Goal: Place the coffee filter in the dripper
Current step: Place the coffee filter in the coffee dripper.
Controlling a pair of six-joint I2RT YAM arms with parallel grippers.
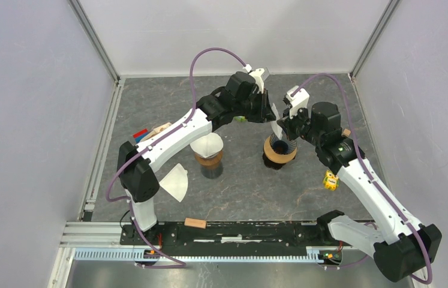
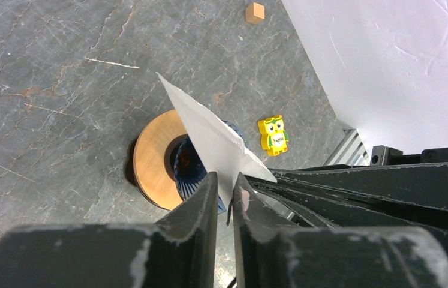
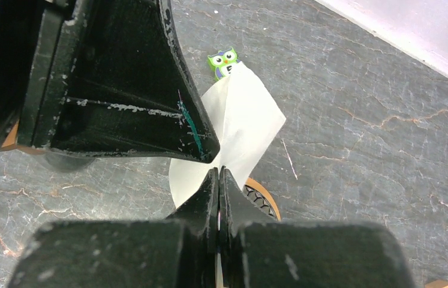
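Your right gripper (image 3: 218,172) is clamped on the white folded paper coffee filter (image 3: 242,117), hanging just above the blue ribbed dripper on its wooden ring (image 2: 179,169). Left gripper (image 2: 226,180) narrow around its edge, possibly pinching. Flimsy, creasable paper: hold the outer edge lightly.

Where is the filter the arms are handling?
Top view, centre-back: the coffee filter is above the right-hand dripper, pinched by the right gripper, edge inside the left gripper.

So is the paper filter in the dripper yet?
Out: the filter, pinched by the right gripper, sits in the air above the dripper.
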